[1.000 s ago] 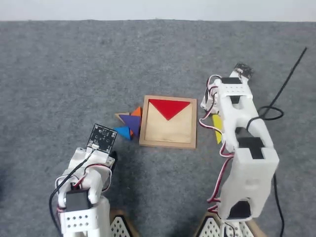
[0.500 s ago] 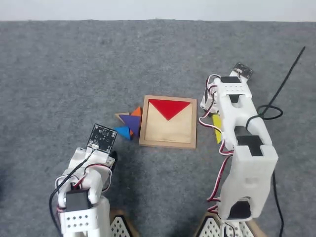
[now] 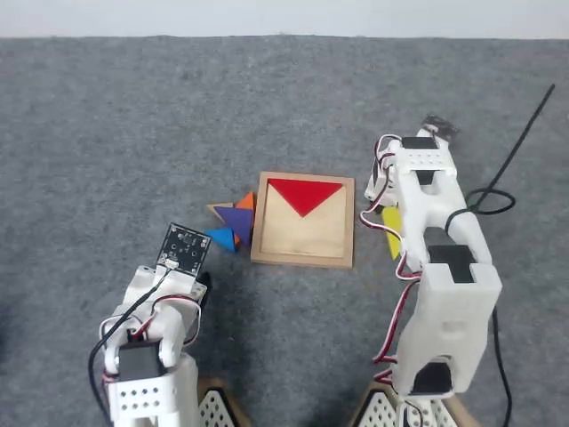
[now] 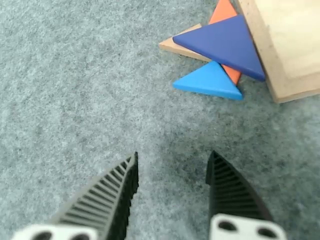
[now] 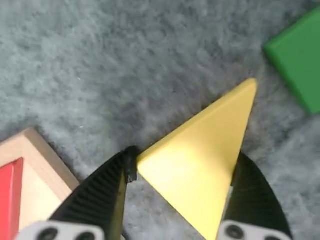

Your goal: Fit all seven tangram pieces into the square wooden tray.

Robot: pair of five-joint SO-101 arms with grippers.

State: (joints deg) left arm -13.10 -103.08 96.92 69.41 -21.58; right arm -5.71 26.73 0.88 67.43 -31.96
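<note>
The square wooden tray lies mid-table with a red triangle set in its far side. My right gripper sits just right of the tray, shut on a yellow triangle with a finger against each side. The yellow triangle peeks out from under that arm. Against the tray's left side lie a dark blue triangle, a light blue triangle, an orange piece and a wood-coloured piece. My left gripper is open over bare carpet, just short of them.
A green piece lies on the carpet close beyond the yellow triangle. The tray's corner is close to my right gripper. A black cable trails at the right. Grey carpet covers the whole table.
My right arm's wrist has shifted very slightly to the right. The left arm, the tray and the pieces beside it have not moved.
</note>
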